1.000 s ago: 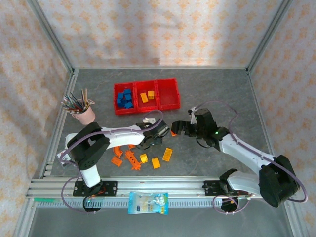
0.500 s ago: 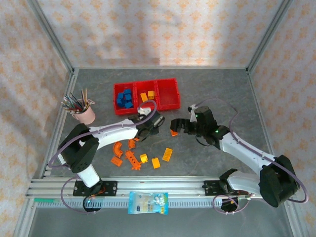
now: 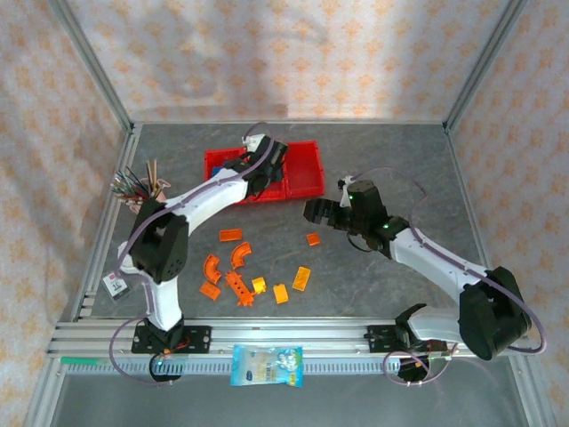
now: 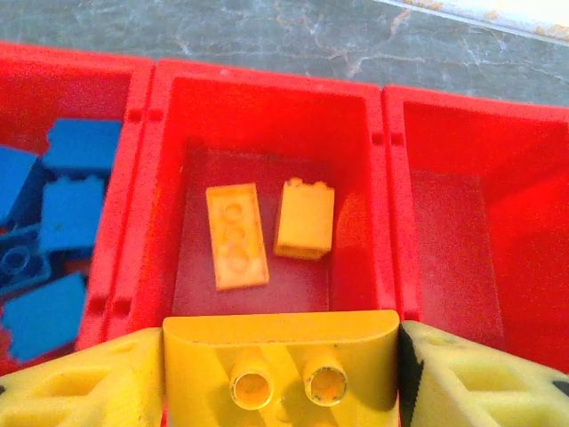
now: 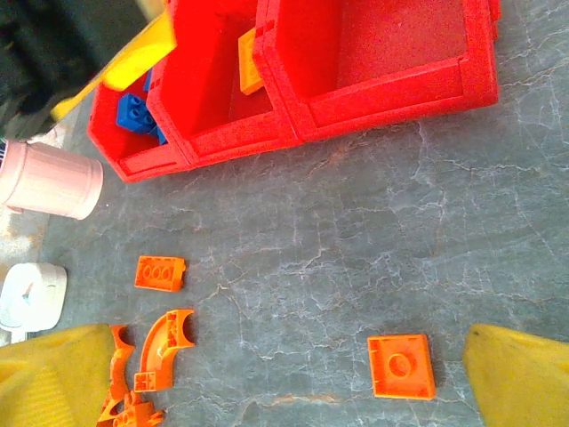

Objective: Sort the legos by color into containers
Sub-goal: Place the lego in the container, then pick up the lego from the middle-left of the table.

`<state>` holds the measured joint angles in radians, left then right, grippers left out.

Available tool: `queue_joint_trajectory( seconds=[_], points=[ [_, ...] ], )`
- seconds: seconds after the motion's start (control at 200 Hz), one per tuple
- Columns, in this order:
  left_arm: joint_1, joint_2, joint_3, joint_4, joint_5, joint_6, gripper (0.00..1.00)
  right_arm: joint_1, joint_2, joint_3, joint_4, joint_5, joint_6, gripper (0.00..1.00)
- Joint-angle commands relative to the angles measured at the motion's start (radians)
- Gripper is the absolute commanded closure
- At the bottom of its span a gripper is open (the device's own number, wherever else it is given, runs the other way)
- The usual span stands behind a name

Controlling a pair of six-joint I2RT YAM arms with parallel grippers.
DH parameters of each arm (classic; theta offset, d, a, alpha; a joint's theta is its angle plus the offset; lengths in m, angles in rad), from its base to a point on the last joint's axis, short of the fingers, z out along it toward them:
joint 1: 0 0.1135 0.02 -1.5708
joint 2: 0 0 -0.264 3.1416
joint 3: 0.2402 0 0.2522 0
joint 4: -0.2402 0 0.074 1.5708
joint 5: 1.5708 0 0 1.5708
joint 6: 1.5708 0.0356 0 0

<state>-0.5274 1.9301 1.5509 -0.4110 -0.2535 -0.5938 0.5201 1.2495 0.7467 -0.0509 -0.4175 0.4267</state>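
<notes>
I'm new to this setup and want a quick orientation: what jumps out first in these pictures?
The row of red bins toward the table's far side stands out, with the left tool holding a yellow brick above the middle one. Nearer, orange bricks lie scattered on the grey table, and the right tool hangs wide open over one of them.

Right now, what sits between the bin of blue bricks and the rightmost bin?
The middle bin, holding two yellow-orange bricks lying side by side; the left wrist view shows it.
</notes>
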Motion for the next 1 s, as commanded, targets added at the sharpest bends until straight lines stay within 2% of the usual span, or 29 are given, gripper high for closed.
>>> queue_joint_trajectory(
  seconds=[0.0,0.105,0.245,0.481,0.661,0.996],
  points=[
    [0.02,0.087,0.096,-0.025,-0.062,0.055,0.38,-0.003,0.006,0.034,0.026,0.027,0.006,0.0],
    [0.048,0.141,0.149,-0.028,-0.004,0.055,0.37,-0.005,0.0,0.031,0.025,0.024,0.004,0.0],
    [0.06,0.163,0.171,-0.023,0.007,0.076,0.31,-0.005,-0.007,0.032,0.02,0.025,-0.003,0.0],
    [0.067,0.125,0.168,-0.029,0.071,0.078,0.29,-0.005,-0.01,0.04,0.017,0.016,-0.012,0.0],
    [0.066,0.047,0.121,-0.041,0.117,0.071,0.29,-0.005,-0.036,0.056,-0.023,0.031,-0.048,0.0],
    [-0.016,-0.209,-0.155,-0.03,0.135,0.051,0.27,0.008,-0.047,0.036,-0.09,-0.009,-0.108,0.0]
  ],
)
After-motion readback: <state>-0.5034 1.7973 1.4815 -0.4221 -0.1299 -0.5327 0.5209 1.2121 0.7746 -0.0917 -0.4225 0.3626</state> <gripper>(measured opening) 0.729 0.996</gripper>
